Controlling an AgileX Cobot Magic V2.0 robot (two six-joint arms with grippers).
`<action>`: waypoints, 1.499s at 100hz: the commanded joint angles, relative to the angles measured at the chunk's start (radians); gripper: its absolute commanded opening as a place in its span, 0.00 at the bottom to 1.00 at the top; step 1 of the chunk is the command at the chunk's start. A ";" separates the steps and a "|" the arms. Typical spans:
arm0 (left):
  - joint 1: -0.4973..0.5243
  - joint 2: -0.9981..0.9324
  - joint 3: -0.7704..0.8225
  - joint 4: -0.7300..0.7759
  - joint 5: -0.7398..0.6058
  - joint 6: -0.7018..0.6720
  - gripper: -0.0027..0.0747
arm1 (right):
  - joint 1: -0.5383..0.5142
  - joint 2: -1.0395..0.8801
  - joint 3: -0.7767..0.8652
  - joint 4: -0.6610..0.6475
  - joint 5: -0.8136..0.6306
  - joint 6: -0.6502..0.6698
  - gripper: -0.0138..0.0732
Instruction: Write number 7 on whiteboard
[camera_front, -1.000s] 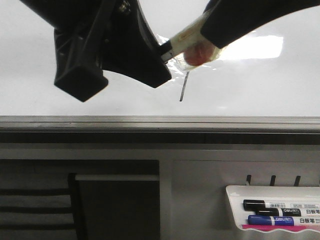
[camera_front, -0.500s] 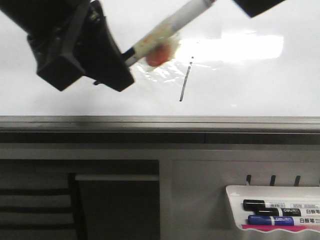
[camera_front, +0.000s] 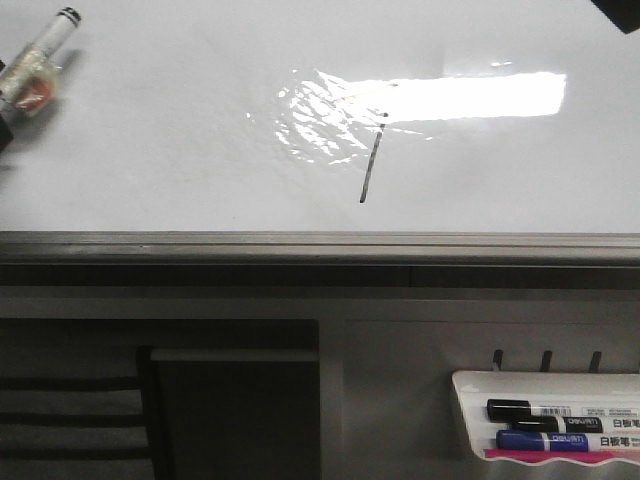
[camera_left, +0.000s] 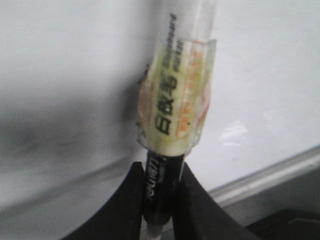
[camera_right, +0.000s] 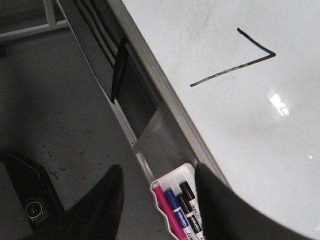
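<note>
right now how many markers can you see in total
4. One marker is held in the left claw over the whiteboard. Three lie in the tray below the board: pink, blue, black. More may be hidden.

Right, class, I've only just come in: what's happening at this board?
A robot has drawn the number 7 on the whiteboard. Its left gripper grips a marker between its fingers, off at the board's left side, away from the mark. The right gripper is open and empty, above a tray of spare markers.
</note>
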 joint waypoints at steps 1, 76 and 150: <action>0.043 -0.025 -0.034 -0.023 -0.075 -0.043 0.01 | -0.007 -0.013 -0.031 0.011 -0.046 -0.002 0.50; 0.098 -0.023 -0.032 -0.056 -0.171 -0.058 0.01 | -0.007 -0.013 -0.031 0.011 -0.045 -0.002 0.50; 0.147 0.027 -0.032 -0.090 -0.062 -0.094 0.44 | -0.007 -0.013 -0.031 0.013 0.003 -0.002 0.50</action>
